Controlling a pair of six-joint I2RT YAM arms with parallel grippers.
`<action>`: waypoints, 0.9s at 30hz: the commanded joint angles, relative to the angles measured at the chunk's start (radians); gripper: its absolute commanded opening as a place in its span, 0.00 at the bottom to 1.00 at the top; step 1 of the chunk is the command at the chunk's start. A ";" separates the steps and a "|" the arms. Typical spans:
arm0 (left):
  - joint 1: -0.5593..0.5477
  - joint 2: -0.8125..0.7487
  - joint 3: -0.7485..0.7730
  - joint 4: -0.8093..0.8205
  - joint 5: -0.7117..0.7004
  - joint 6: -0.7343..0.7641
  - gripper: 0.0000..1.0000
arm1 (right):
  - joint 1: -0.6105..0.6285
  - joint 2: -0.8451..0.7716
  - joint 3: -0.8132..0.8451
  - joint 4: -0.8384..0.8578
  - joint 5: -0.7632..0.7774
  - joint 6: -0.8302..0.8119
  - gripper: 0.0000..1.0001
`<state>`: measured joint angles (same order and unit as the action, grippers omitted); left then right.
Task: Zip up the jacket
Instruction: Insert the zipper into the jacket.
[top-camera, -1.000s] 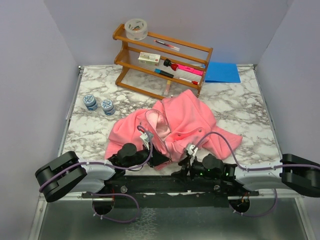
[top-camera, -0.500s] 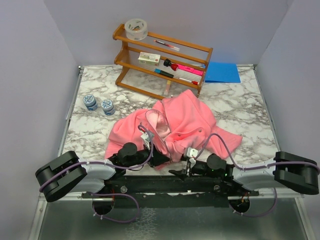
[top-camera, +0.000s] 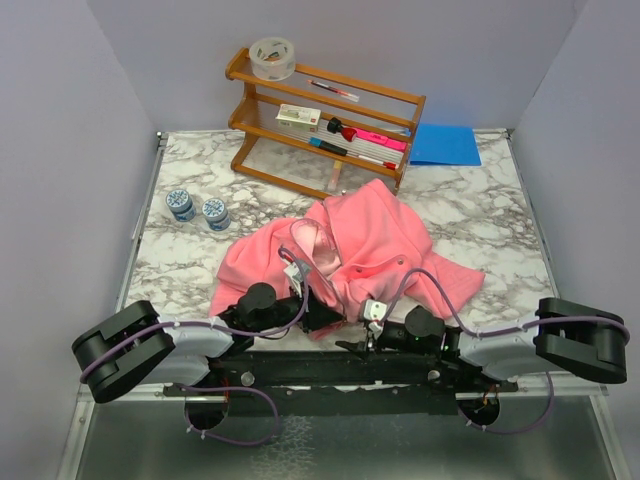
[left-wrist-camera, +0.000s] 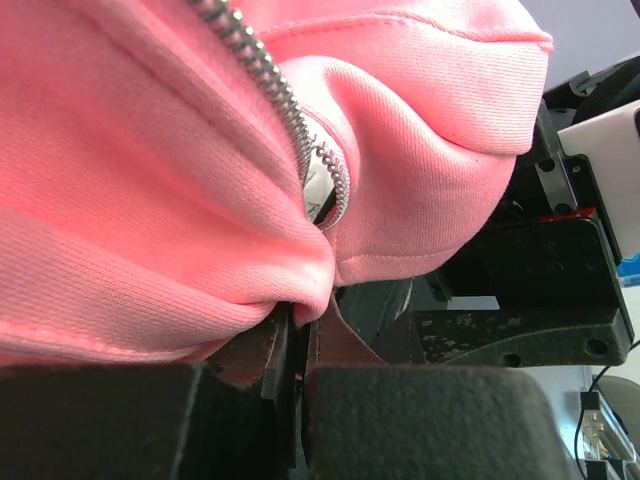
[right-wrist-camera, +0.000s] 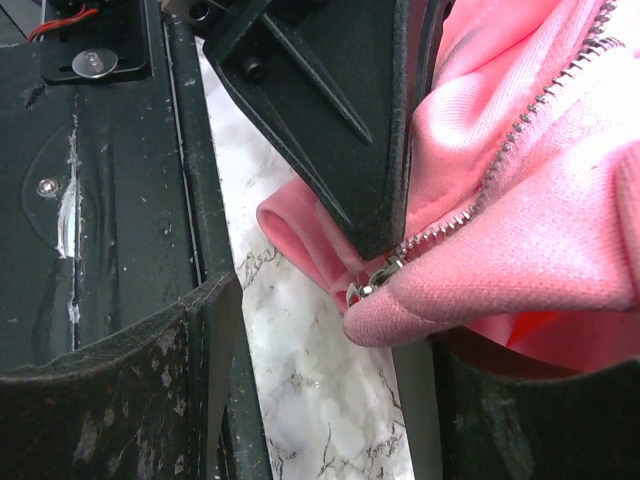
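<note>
While the left gripper (left-wrist-camera: 292, 352) pinches the jacket (left-wrist-camera: 140, 170) hem at lower centre, the right gripper (right-wrist-camera: 325, 335) (spread wide) should probably close next on the zipper slider (right-wrist-camera: 375, 285).

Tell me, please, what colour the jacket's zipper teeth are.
Silver zipper teeth, clearest in left wrist view.

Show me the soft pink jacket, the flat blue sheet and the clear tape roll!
soft pink jacket (top-camera: 375, 230), top view, upper fabric.
flat blue sheet (top-camera: 445, 145), top view, its middle.
clear tape roll (top-camera: 272, 70), top view, front side.
</note>
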<state>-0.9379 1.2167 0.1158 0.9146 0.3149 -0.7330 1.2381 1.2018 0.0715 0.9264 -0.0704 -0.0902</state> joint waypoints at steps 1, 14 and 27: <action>-0.004 0.012 0.018 -0.003 0.041 0.003 0.00 | 0.008 0.000 -0.039 0.086 0.029 -0.031 0.66; -0.004 0.013 0.027 -0.003 0.046 -0.001 0.00 | 0.008 0.142 -0.041 0.257 0.020 -0.029 0.53; -0.004 -0.005 0.019 -0.003 0.047 -0.003 0.00 | 0.008 0.221 -0.056 0.326 0.048 -0.009 0.38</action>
<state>-0.9382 1.2240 0.1177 0.8948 0.3351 -0.7361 1.2381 1.4075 0.0303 1.1976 -0.0429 -0.1036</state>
